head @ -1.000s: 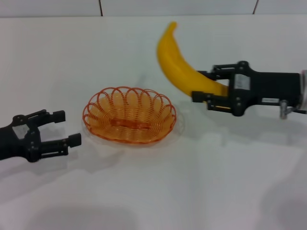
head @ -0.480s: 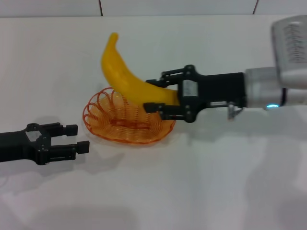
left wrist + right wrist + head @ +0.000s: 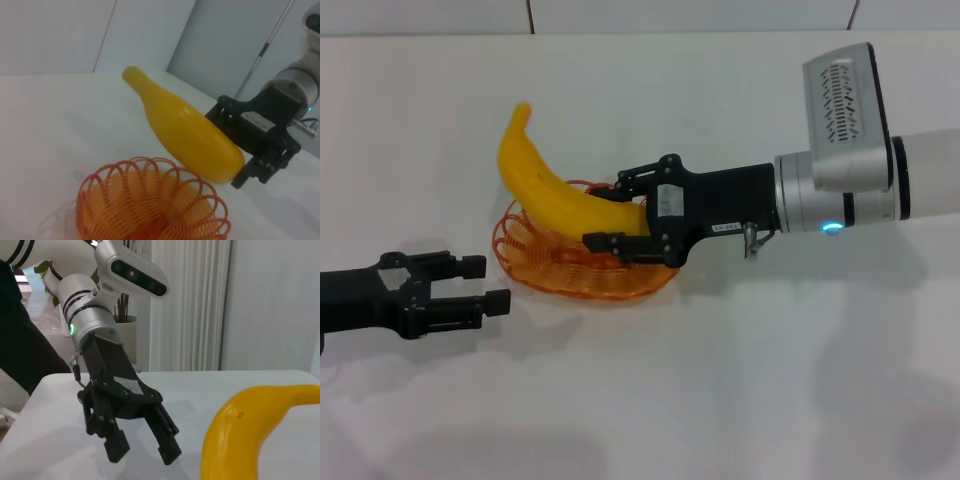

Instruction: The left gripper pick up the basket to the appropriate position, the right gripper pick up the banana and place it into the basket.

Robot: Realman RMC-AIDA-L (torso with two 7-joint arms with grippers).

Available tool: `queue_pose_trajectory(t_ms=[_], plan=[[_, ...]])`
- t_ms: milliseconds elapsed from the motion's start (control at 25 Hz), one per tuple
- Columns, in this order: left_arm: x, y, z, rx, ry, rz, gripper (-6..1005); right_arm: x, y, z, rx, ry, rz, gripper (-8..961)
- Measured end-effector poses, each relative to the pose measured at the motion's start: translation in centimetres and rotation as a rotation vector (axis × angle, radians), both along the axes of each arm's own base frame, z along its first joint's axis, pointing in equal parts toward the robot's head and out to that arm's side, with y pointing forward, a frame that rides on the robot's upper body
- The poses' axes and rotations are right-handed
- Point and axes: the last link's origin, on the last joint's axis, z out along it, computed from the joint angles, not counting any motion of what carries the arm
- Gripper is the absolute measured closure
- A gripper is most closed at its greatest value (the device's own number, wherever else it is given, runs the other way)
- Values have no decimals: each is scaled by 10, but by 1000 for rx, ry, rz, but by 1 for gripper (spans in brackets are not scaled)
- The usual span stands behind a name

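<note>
The orange wire basket (image 3: 570,275) sits on the white table. My right gripper (image 3: 605,210) is shut on the thick end of the yellow banana (image 3: 535,185) and holds it just over the basket, with its pointed tip rising to the far left. The left wrist view shows the banana (image 3: 185,132) tilted above the basket (image 3: 150,205), held by the right gripper (image 3: 230,145). My left gripper (image 3: 487,283) is open and empty just left of the basket, apart from it. It also shows open in the right wrist view (image 3: 144,454), beside the banana (image 3: 245,425).
The white table (image 3: 720,380) stretches around the basket. A tiled wall (image 3: 690,15) runs along the far edge. My right arm's silver wrist (image 3: 840,180) reaches in from the right, above the table.
My right gripper has carried the banana left, from beside the basket to over it, and lower. My left gripper has moved a little toward the basket, still open.
</note>
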Motion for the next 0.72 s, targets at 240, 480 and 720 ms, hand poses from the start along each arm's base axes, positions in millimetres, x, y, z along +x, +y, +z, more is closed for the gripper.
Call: queue_pose_trajectory(t_ms=[240,480,720], plan=[[1,0,0,1,-4,-1,214,-6,-1,-10,-18,2,-12,457],[-1,-2,2,4,-12,5,214,-3,-4,7,-30,44,6,290],[-6,-5,7,28,-4,-18,214,45,-31,73,45,120,-49,122]])
